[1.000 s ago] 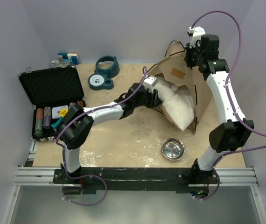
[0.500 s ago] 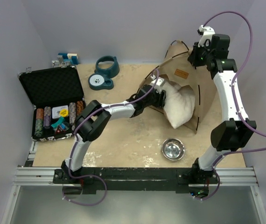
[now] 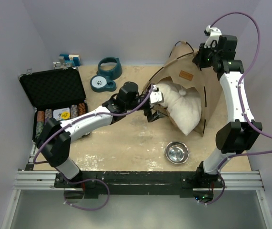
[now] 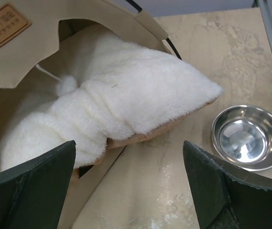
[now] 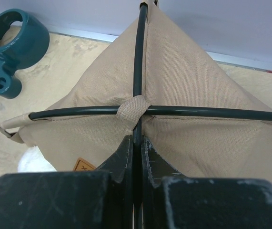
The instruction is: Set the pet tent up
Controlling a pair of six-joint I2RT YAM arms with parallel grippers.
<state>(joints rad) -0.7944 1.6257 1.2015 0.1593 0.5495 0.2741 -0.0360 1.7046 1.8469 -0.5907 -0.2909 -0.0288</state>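
Note:
The tan pet tent (image 3: pixel 188 78) stands at the back right, its entrance facing the front left. A fluffy white pillow (image 3: pixel 183 107) lies in the entrance, one corner poking out over the table. My left gripper (image 3: pixel 152 109) hovers just outside the entrance, open and empty. In the left wrist view its fingers (image 4: pixel 31 191) flank the pillow's (image 4: pixel 126 90) tan underside, and a white pom-pom (image 4: pixel 66 85) hangs against the pillow. My right gripper (image 5: pixel 136 139) is shut on a thin dark pole (image 5: pixel 138 62) at the tent's (image 5: pixel 183 71) top, just below the fabric loop where the poles cross.
A steel bowl (image 3: pixel 176 152) sits in front of the tent, close to the pillow's corner. An open black case (image 3: pixel 55 102) with poker chips lies at the left. A teal pet feeder (image 3: pixel 108 69) stands at the back.
My left gripper opened, let go of the pillow and drew back out of the tent entrance to the left. The right arm shifted the tent's top slightly, then held still.

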